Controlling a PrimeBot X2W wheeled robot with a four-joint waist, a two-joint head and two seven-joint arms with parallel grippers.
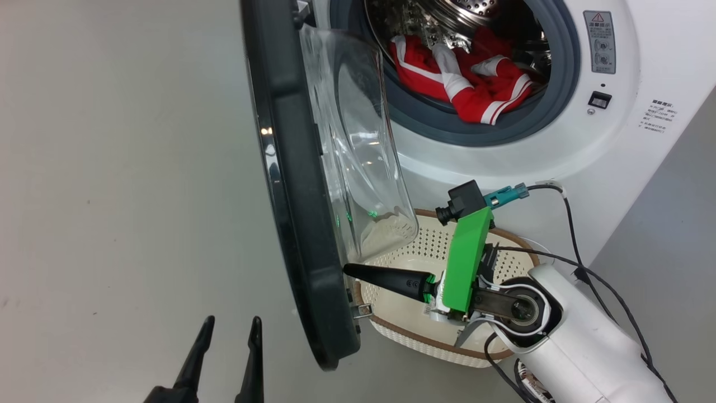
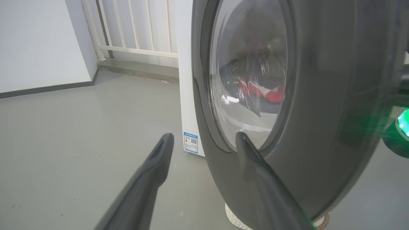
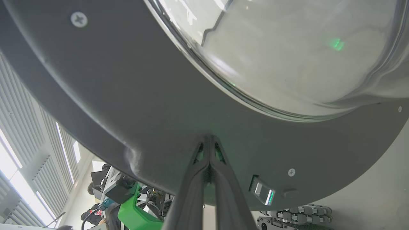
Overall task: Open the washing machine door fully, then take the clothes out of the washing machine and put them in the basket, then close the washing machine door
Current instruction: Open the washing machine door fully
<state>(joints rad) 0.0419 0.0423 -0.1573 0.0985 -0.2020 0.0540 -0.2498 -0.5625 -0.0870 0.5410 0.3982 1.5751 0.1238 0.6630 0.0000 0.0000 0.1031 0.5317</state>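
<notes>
Touching the rim of the washing machine door (image 1: 291, 196), your right gripper (image 1: 348, 269) is showing jaws pressed together — gripping nothing. Your left gripper (image 1: 232, 320) is hovering nearby, jaws spread wide.

Left end effector (image 1: 229, 338) stands with fingers spread wide — right end effector (image 1: 351, 271) has fingers pressed tight together, pale forearm (image 1: 582, 350) angled behind it.

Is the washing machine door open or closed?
Open. The washing machine door stands swung out, and the clothes show uncovered in the drum.
</notes>
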